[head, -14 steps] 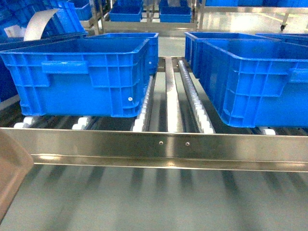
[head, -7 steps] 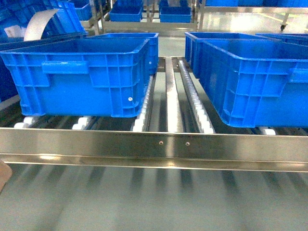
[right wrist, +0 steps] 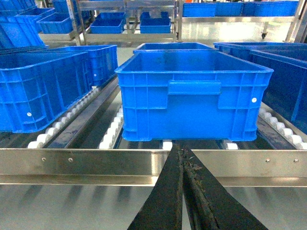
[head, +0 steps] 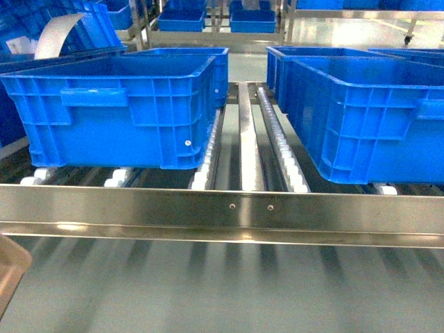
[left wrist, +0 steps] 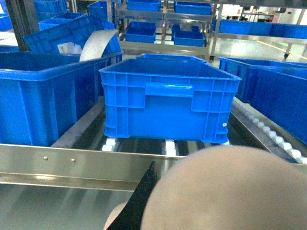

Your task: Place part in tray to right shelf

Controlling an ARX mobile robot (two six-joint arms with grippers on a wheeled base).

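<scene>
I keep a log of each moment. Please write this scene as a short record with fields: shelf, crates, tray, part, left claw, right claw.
shelf: steel rack with shiny front rail and white rollers
crates: large blue crates stand on the rollers, left and right
tray: none seen apart from the crates
part: beige part fills the lower left wrist view; a corner shows at the head view's lower left
left claw: nearly closed, most likely holding the part
right claw: right claw shut, empty, before the rail
</scene>
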